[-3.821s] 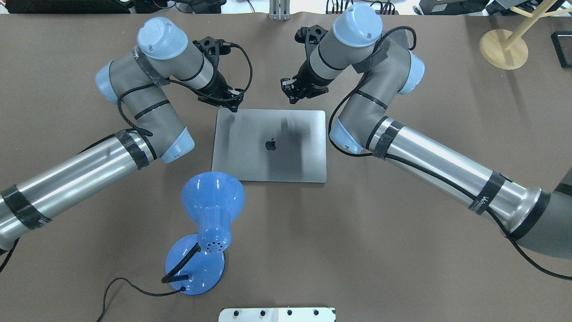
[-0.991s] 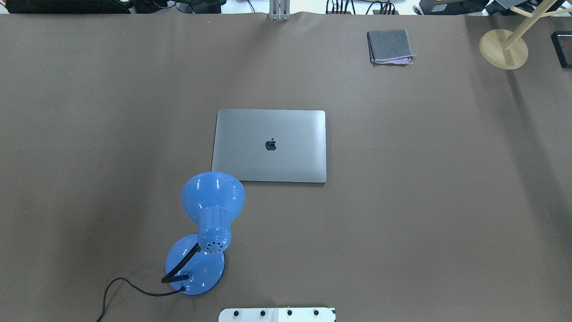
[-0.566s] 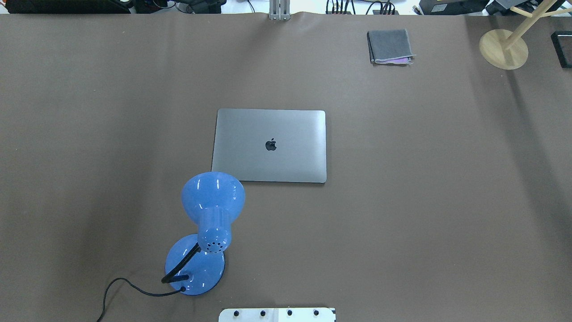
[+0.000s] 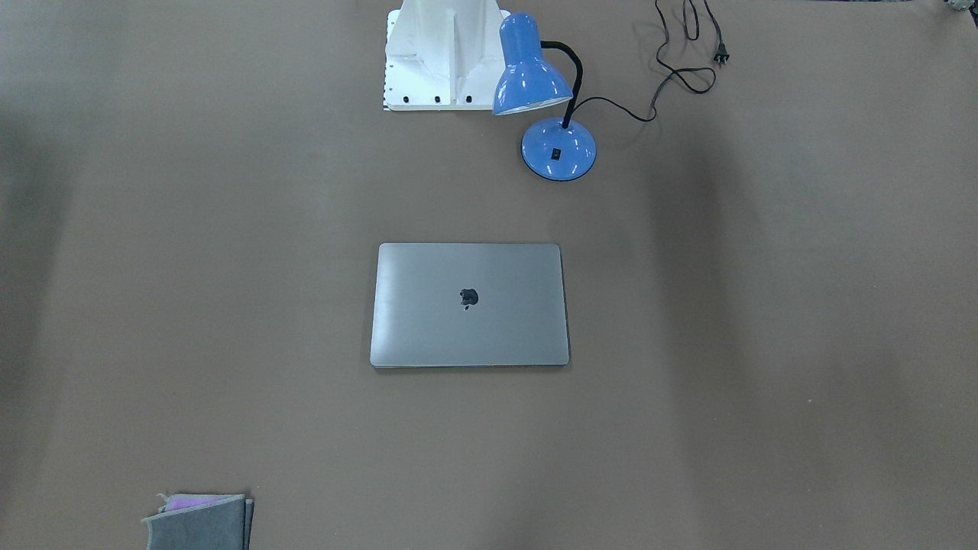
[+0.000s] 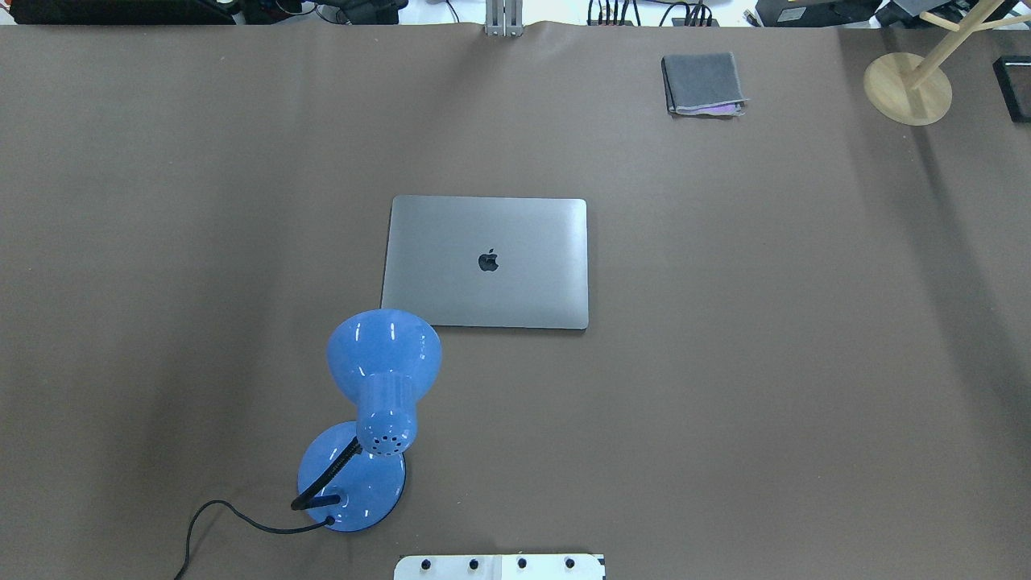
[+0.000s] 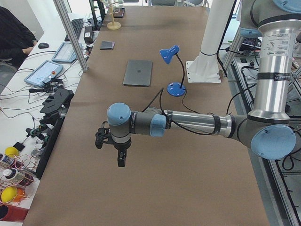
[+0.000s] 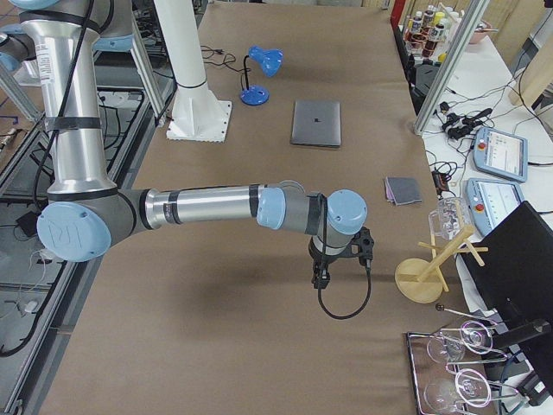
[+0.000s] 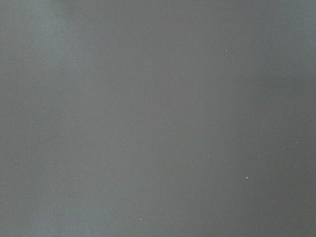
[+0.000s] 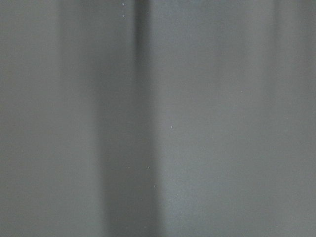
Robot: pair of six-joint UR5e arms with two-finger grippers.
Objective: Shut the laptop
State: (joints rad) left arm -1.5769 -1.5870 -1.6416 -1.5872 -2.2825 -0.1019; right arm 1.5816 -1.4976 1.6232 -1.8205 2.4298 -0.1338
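Observation:
The space-grey laptop [image 5: 486, 263] lies shut and flat at the table's middle, its dark logo facing up; it also shows in the front view [image 4: 470, 304], the left side view [image 6: 138, 72] and the right side view [image 7: 315, 123]. No gripper shows in the overhead or front view. My left gripper [image 6: 121, 160] hangs over the table far from the laptop in the left side view. My right gripper [image 7: 320, 278] hangs likewise in the right side view. I cannot tell whether either is open or shut. Both wrist views show only bare table.
A blue desk lamp [image 5: 374, 403] stands just in front of the laptop's left corner, its cord [image 5: 217, 515] trailing. A folded grey cloth [image 5: 702, 83] lies at the far right. A wooden stand [image 5: 908, 87] is at the far right corner. The white robot base [image 4: 442, 53].
Since 3.8 s ago both arms have left the laptop's far edge and the overhead view. The cloth is uncovered. Nothing has changed in the last second.

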